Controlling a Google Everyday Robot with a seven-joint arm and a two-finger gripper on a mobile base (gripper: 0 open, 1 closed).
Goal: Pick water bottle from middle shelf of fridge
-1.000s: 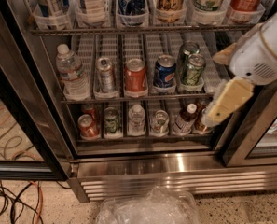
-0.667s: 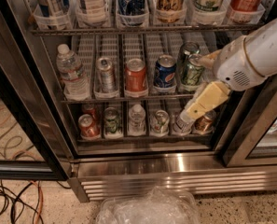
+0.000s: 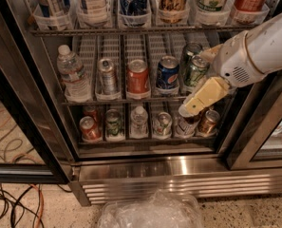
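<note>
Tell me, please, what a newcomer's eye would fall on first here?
The white arm at the right stands out first, its gripper hanging before the right end of the middle shelf, just below a green can. The water bottle, taller than the cans, stands at that shelf's far left, well apart from the gripper.

Arm from upper rt — gripper [image 3: 192, 107] angled down-left, rt of centre.

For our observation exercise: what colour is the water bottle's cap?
White cap, in the camera view; the end effector is far right of the water bottle.
</note>
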